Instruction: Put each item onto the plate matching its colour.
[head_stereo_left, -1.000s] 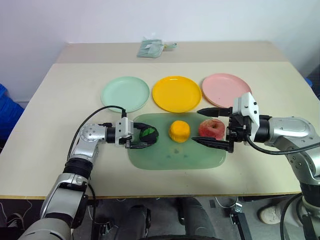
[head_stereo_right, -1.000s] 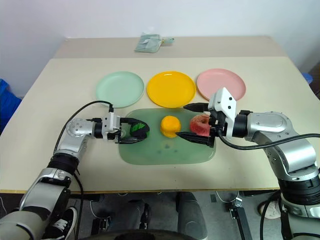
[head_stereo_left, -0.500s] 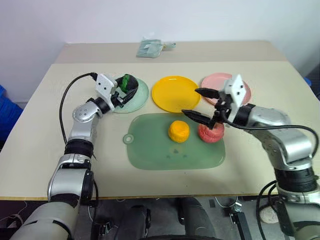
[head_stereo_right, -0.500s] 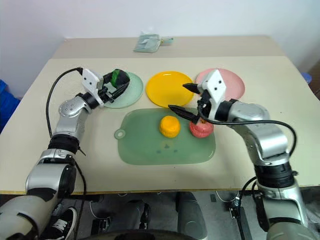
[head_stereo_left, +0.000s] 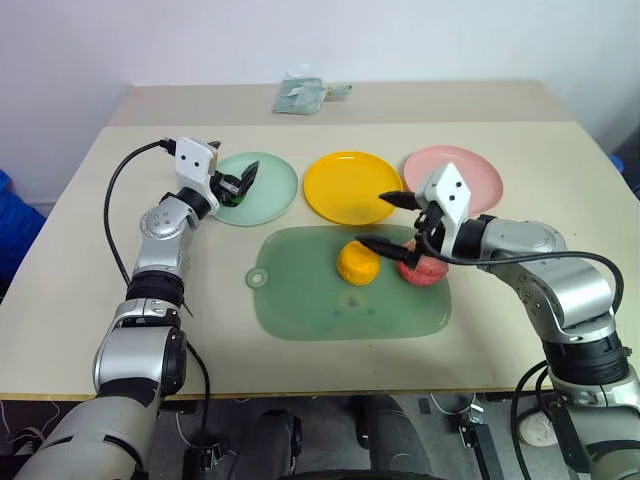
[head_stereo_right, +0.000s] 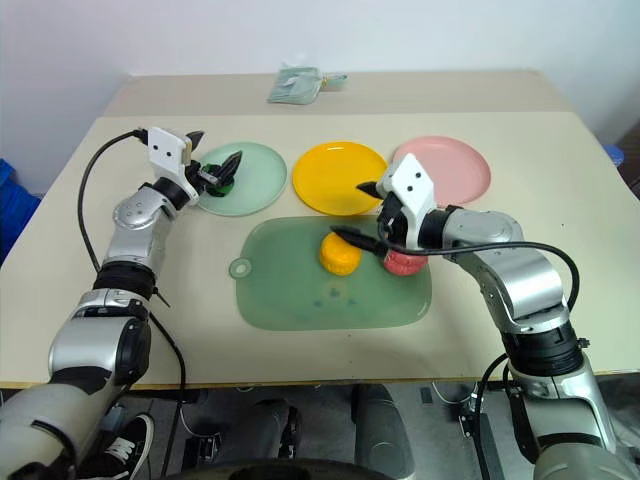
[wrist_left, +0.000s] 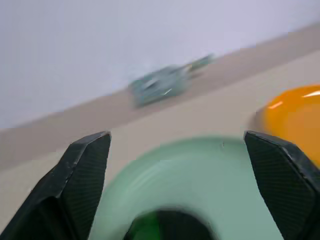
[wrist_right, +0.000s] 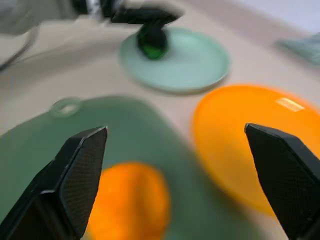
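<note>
Left eye view shows the beige counter (head_stereo_left: 100, 200) with three plates in a row at the far side: mint green plate (head_stereo_left: 262, 190), yellow plate (head_stereo_left: 350, 186) and pink plate (head_stereo_left: 468, 172). Nearer, a large green mat (head_stereo_left: 320, 300) lies flat, and a folded pale-green cloth (head_stereo_left: 303, 96) sits well behind the plates. The left pincer (head_stereo_left: 243, 184) hangs over the near-left part of the mint green plate with its fingers spread apart; the black-and-bright-green lump (wrist_right: 152, 43) rests on that plate just beneath them, and whether a fingertip touches it cannot be told. The orange-yellow fruit (head_stereo_left: 357, 263) stands on the mat, with the pink-red peach (head_stereo_left: 425, 270) just beside it to the right, also on the mat. The right pincer (head_stereo_left: 377, 220) hovers above the gap between the yellow plate and the mat, its fingers wide apart and gripping nothing, the lower one reaching over the mat's far edge near the two fruits.
</note>
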